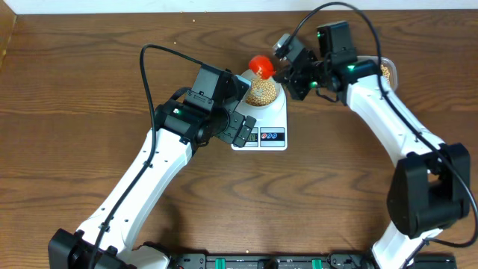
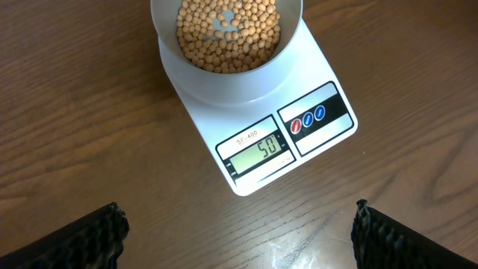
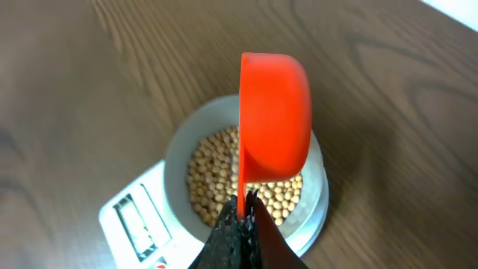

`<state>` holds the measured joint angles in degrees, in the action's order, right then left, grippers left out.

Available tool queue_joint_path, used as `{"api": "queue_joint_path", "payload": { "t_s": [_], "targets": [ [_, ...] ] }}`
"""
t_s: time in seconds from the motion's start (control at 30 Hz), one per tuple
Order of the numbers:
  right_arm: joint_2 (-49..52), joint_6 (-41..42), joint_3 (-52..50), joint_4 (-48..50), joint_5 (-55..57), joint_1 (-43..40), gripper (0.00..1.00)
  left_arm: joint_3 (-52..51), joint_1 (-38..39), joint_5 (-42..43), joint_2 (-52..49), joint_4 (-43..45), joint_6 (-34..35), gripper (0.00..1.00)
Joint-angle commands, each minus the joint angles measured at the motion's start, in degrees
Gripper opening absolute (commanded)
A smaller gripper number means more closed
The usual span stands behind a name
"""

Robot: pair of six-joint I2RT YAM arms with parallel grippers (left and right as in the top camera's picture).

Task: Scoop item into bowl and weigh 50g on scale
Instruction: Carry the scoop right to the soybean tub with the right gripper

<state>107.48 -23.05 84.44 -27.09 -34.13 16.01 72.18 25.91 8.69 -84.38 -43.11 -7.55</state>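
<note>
The white scale [image 2: 314, 142] stands on the wooden table and its display [image 2: 258, 155] reads 50. On it sits the pale bowl [image 2: 224, 82], holding many tan beans [image 2: 228, 33]. My right gripper [image 3: 243, 213] is shut on the thin handle of a red scoop [image 3: 274, 116], which hangs turned on its side just above the bowl [image 3: 175, 153] and the beans [image 3: 213, 175]. In the overhead view the scoop [image 1: 261, 66] is at the bowl's far edge. My left gripper [image 2: 239, 243] stands wide open at the left edge of the scale, with nothing between its fingers [image 2: 82, 239].
A clear tub [image 1: 385, 71] with more beans shows partly behind the right arm [image 1: 388, 119] at the back right. The left arm [image 1: 149, 179] stretches from the front left to the scale [image 1: 272, 119]. A black rail [image 1: 261, 261] runs along the table's front edge.
</note>
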Motion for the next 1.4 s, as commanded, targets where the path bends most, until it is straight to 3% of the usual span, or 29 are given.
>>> {"api": "queue_joint_path", "payload": {
  "t_s": [0.0,0.5,0.7,0.9,1.03,1.23,1.37],
  "targets": [
    [-2.23,6.93,0.31,0.46,-9.11,-2.84,0.01,0.04,-0.35,0.09,-0.37,-0.15,-0.35,0.98],
    [-2.23,37.59,0.31,12.96,-29.00,-16.09,0.01,0.04,-0.35,0.09,-0.37,-0.15,-0.35,0.98],
    [-2.23,44.26,0.31,14.49,-33.24,-21.99,0.01,0.04,-0.35,0.09,-0.37,-0.15,-0.35,0.98],
    [-2.23,43.91,0.31,14.14,-34.34,-27.04,0.02,0.04,-0.35,0.09,-0.37,-0.17,-0.35,0.98],
    [-2.23,38.66,0.31,12.66,-32.52,-28.87,0.02,0.04,-0.35,0.09,-0.37,-0.15,-0.35,0.98],
    [-2.23,25.09,0.31,-0.92,-17.29,-30.67,0.01,0.04,-0.35,0.09,-0.37,-0.15,-0.35,0.98],
    [-2.27,21.27,0.31,-3.93,-12.76,-31.61,0.01,0.04,-0.35,0.09,-0.37,-0.15,-0.35,0.98]
  ]
}}
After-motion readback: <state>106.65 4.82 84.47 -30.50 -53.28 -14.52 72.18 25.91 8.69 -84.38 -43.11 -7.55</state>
